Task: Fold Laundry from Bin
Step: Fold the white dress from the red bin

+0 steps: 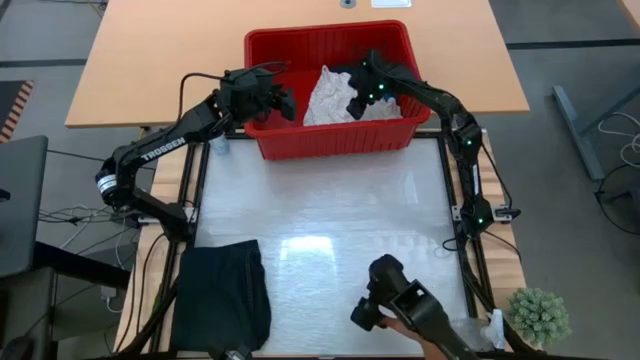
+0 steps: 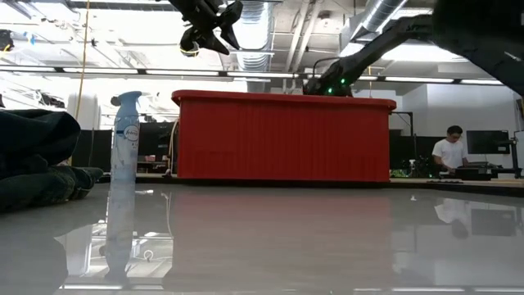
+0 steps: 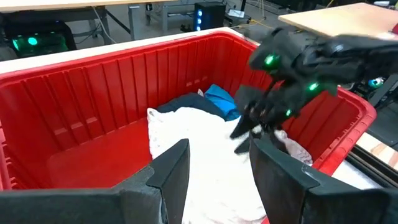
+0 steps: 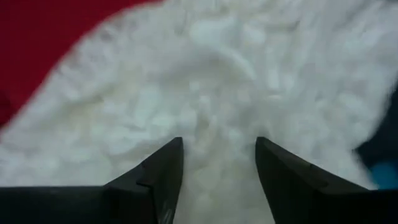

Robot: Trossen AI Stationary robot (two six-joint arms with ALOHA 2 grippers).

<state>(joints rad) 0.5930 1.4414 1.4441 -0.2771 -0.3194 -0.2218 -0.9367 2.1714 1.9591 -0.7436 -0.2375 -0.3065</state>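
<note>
1. while both my arms hang over the red bin (image 1: pixel 330 140) at the far end of the bench (image 1: pixel 330 230), my right tool (image 4: pixel 217 155) sits low inside it, fingers apart, pointed at the white crinkled garment (image 4: pixel 236 81); nothing gripped.
2. my left tool (image 3: pixel 217 168) hovers above the bin's left rim, fingers apart, holding nothing.
3. in the bin: the white garment on top, a dark garment (image 3: pixel 189 102) and a small bright blue piece (image 3: pixel 221 99) behind it.
4. a black garment (image 1: pixel 222 295) lies flat on the bench's near left corner.
5. a spray bottle (image 2: pixel 124 135) stands beside the bin.
</note>
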